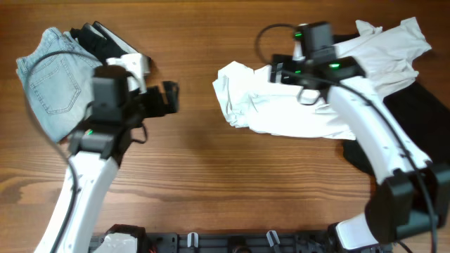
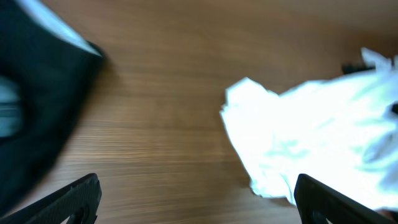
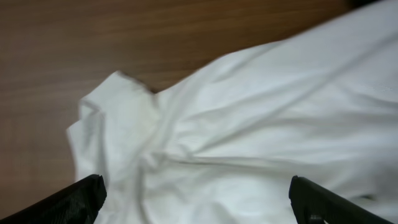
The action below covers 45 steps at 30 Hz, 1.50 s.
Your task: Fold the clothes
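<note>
A crumpled white T-shirt lies on the wooden table at the centre right; no black bars show on it. It also shows in the left wrist view and fills the right wrist view. A black garment lies partly under it at the right. My right gripper is open well above the shirt, its fingers wide apart and empty. My left gripper is open over bare wood left of the shirt, its fingers wide apart and empty.
Folded light-blue jeans lie at the far left with dark and white garments stacked beside them. Bare wooden table spans the middle and front. A dark blurred shape fills the left of the left wrist view.
</note>
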Tool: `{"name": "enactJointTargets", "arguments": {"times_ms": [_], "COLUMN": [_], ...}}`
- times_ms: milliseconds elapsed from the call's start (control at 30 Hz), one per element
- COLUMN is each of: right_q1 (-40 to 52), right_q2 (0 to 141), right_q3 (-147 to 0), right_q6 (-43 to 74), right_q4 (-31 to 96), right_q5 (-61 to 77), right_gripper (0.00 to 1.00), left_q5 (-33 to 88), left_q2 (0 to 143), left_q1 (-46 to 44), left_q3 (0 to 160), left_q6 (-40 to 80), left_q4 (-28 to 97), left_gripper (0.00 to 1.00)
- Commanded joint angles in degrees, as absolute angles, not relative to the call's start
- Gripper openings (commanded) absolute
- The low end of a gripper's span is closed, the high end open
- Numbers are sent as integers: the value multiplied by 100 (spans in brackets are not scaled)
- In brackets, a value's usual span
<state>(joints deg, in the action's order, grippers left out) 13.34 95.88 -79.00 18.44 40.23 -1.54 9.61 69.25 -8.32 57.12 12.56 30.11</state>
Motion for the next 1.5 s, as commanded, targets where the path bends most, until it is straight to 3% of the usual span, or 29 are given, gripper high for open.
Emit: {"name": "enactJointTargets", "arguments": {"times_ms": [0,367,400,433,500,533,700,833,867,900,933,1067,1200,1400,1467], "right_q1": [637,-679,-683,-683,-683,-683,-701,-856,-856,-854,-854,-856,-854,-856,-856], "right_q2": [9157,9085,9085,9085,9085,9085,9085,9085,9087,9091,9091,9098,9118,9131,9131], "right_q3": [-7902,-7902,-7902,-7902,-7902,-7902,-7902,-7902,-7902,-7902,-7902,-7900,-7900,-7900,-7900], "right_q6": [1949,1951,1951,1951,1951,1951,1957,1914,1831,1789,1789,1181,1059,1061,1061], "right_q4": [4530,5433,5450,5457,5487,5507,5579,5529,5527,5529,5546,5697,5701,5712,5714], "right_q5": [-392,-408,-408,-405,-408,-410,-410,-429,-416,-388,-384,-390,-408,-408,-408], "right_gripper": [100,100,100,100,100,100,100,100,100,100,100,98,89,94,94], "left_q5": [1236,1715,1688,1629,1223,858,504,366,585,860,1278,2045,2209,1669,1634], "left_q2": [7870,10851,11004,11061,11078,11017,10374,9413,9336,9332,9369,9666,9955,10875,11227], "left_q1": [-1525,-3269,-3465,-3559,-3653,-3573,-2534,-567,-161,62,274,276,-567,-2215,-2598], "left_q3": [5776,5776,5776,5776,5778,5791,6163,6899,6947,6945,6945,6943,6938,6932,6932], "left_q6": [1653,3208,3201,3199,3201,3197,2703,2786,3033,3096,3092,3092,3092,3699,3693], "left_q4": [2672,593,405,309,213,154,600,1026,996,996,1085,2115,3074,2915,2530], "left_gripper": [100,100,94,77,17,4,4,7,41,66,100,100,100,100,92]}}
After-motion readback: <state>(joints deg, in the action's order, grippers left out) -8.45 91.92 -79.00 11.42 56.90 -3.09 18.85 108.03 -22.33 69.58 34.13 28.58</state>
